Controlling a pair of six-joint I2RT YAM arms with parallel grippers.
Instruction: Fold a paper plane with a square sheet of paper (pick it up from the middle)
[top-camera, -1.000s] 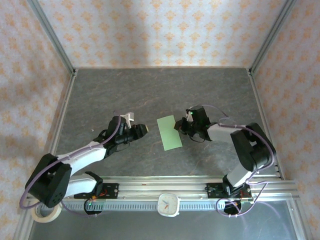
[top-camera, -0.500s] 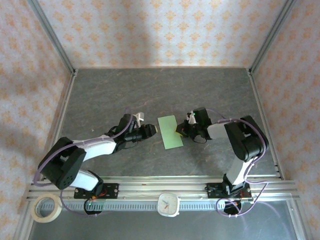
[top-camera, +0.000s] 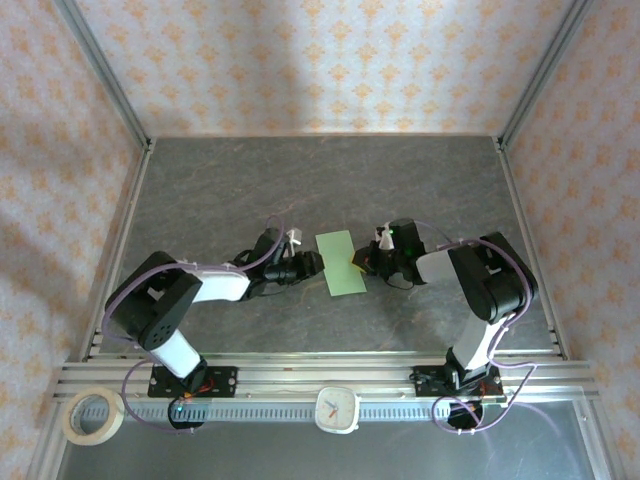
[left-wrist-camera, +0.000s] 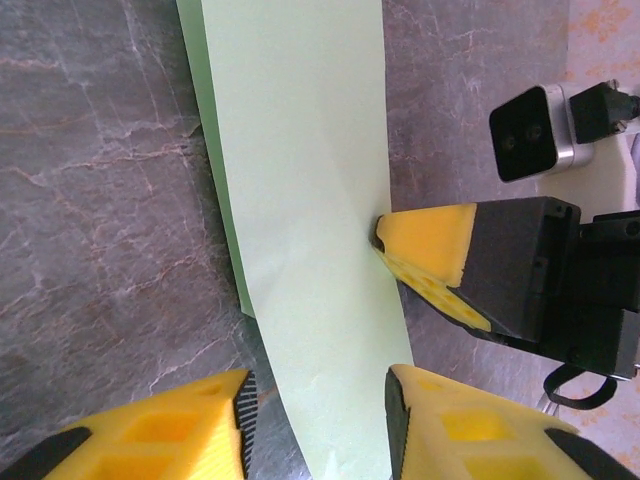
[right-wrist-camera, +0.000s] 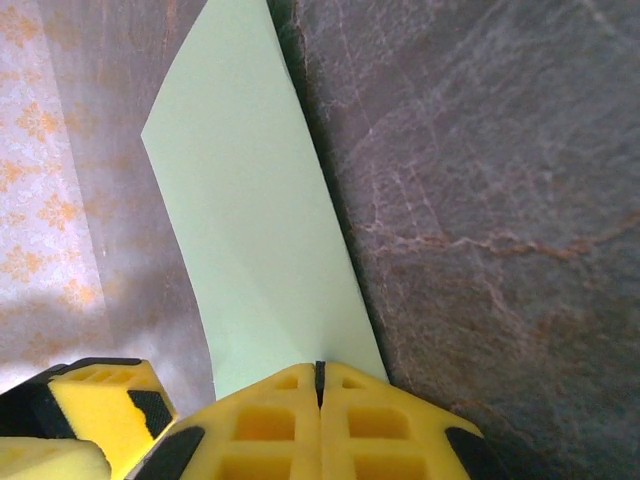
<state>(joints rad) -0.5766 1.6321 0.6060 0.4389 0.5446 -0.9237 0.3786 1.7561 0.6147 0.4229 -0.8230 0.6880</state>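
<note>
The square sheet of paper (top-camera: 340, 263) is pale green and lies folded into a narrow two-layer strip at the table's middle. In the left wrist view the sheet (left-wrist-camera: 300, 180) runs down between my left gripper's yellow fingers. My left gripper (top-camera: 312, 262) (left-wrist-camera: 315, 400) is open and straddles the strip's left side without pinching it. My right gripper (top-camera: 361, 262) (right-wrist-camera: 320, 375) is shut on the sheet (right-wrist-camera: 250, 220) at its right edge, which lifts slightly off the table. Its yellow fingertips (left-wrist-camera: 425, 235) meet that edge in the left wrist view.
The dark marbled table (top-camera: 300, 190) has walls on three sides. A tape roll (top-camera: 93, 415) and a small clock (top-camera: 337, 408) sit by the metal rail (top-camera: 330, 375) at the near edge. Both left fingers appear beside the right jaws.
My left arm has reached rightward until its open jaws arrived at the strip's left edge. The right gripper has stayed shut at the right edge.
</note>
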